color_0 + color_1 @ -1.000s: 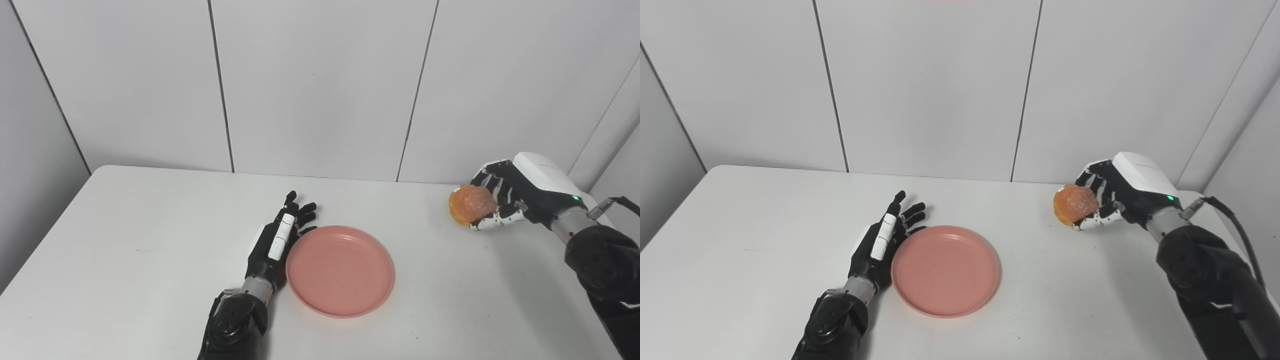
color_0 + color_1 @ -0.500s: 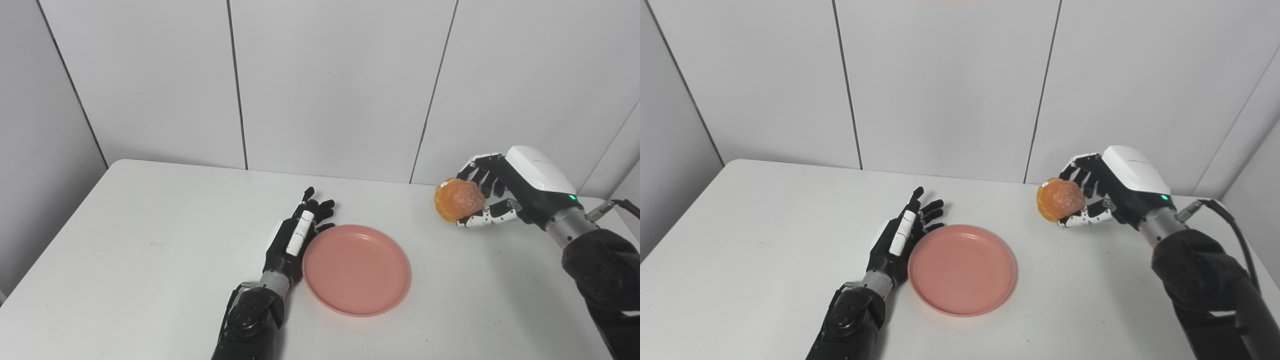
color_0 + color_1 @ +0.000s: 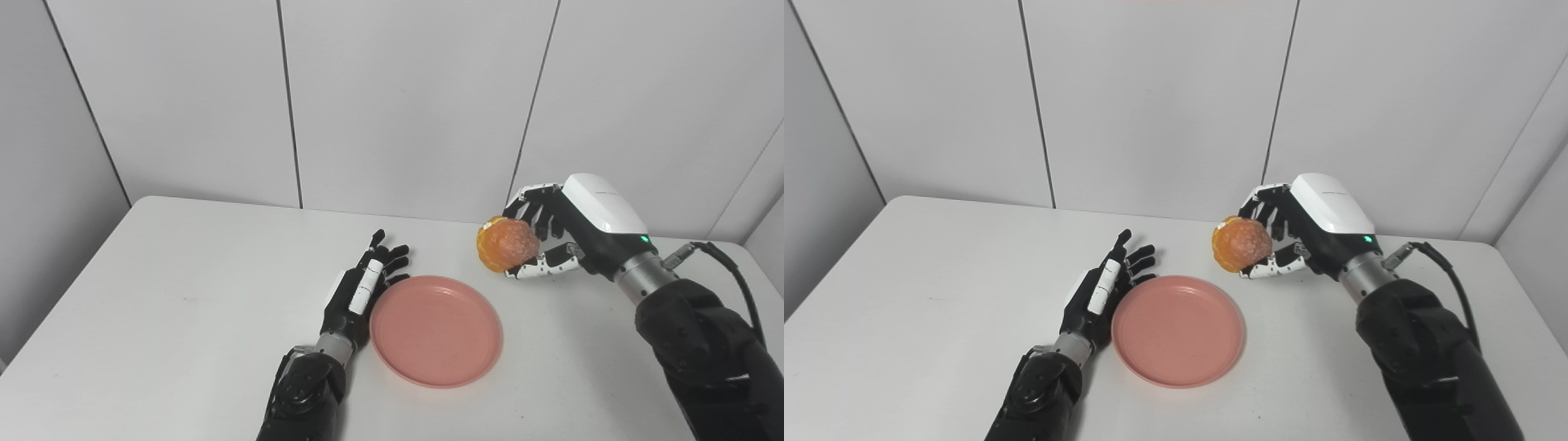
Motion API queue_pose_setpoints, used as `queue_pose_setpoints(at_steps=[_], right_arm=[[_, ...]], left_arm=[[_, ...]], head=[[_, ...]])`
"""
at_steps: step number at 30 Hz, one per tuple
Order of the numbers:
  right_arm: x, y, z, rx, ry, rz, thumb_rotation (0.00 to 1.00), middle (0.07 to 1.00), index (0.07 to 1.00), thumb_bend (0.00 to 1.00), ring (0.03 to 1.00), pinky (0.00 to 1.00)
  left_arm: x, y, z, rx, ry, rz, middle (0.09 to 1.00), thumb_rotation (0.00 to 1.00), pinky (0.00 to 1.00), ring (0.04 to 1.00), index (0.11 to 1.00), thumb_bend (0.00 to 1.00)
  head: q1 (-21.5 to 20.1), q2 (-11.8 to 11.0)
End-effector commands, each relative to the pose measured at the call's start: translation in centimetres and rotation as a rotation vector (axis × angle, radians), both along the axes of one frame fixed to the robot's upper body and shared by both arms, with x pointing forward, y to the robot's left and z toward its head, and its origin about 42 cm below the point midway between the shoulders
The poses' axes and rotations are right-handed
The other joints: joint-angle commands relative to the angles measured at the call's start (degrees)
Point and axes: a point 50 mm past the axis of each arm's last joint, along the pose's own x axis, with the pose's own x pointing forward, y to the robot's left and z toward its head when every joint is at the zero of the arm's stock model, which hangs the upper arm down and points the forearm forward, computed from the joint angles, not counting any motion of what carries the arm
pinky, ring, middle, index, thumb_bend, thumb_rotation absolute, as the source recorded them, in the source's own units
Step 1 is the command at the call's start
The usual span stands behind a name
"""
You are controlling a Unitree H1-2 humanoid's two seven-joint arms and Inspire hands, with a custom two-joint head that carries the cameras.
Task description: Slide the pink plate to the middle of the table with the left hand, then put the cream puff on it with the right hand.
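Observation:
The pink plate (image 3: 436, 331) lies flat near the middle of the white table (image 3: 153, 294). My left hand (image 3: 361, 291) rests open on the table, its fingers stretched out and its edge against the plate's left rim. My right hand (image 3: 560, 229) is shut on the orange-brown cream puff (image 3: 507, 244), holding it in the air just beyond the plate's far right rim. The same cream puff (image 3: 1241, 243) and right hand (image 3: 1304, 229) show in the right eye view, above the plate (image 3: 1177, 331).
White wall panels stand right behind the table's far edge (image 3: 429, 217). The table's right corner (image 3: 1488, 245) lies close behind my right forearm.
My right hand has carried the cream puff leftward and a little up, from the table's far right to near the plate's far rim. The camera shifted early on. Left hand and plate stayed put.

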Motion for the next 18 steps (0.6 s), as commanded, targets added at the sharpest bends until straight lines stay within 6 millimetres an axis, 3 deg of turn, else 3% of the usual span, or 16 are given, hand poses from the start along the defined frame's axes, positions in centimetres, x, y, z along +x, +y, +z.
queue_pose_setpoints(at_steps=[1, 4, 5, 12, 18], right_arm=[[0.4, 1.2, 2.0, -0.003, -0.075, 0.031, 0.00, 0.435, 0.511, 0.53, 0.372, 0.31], [0.6, 2.5, 1.5, -0.018, -0.051, 0.032, 0.00, 0.428, 0.512, 0.53, 0.376, 0.32], [0.7, 2.9, 1.3, -0.026, -0.044, 0.037, 0.00, 0.449, 0.506, 0.53, 0.419, 0.38], [1.6, 5.2, -0.3, -0.054, 0.029, 0.064, 0.00, 0.420, 0.515, 0.52, 0.338, 0.27], [2.3, 6.4, -2.1, -0.087, 0.068, 0.092, 0.00, 0.447, 0.507, 0.53, 0.383, 0.31]], left_arm=[[-1.4, 0.8, -3.1, 0.015, 0.131, 0.014, 0.867, 0.82, 0.80, 0.888, 0.992, 0.91], [-1.5, 1.0, -3.0, 0.013, 0.132, 0.015, 0.865, 0.82, 0.80, 0.890, 0.993, 0.91], [-1.5, 1.0, -3.0, 0.013, 0.132, 0.015, 0.867, 0.83, 0.80, 0.886, 0.997, 0.93], [-1.6, 1.6, -2.8, 0.011, 0.131, 0.019, 0.871, 0.83, 0.78, 0.885, 0.998, 0.90], [-1.6, 1.9, -2.6, 0.013, 0.132, 0.020, 0.869, 0.83, 0.75, 0.877, 0.998, 0.91]], head=[[-0.08, 0.15], [-0.29, 0.37], [-0.34, 0.40], [-0.71, 0.53], [-1.18, 1.07]])
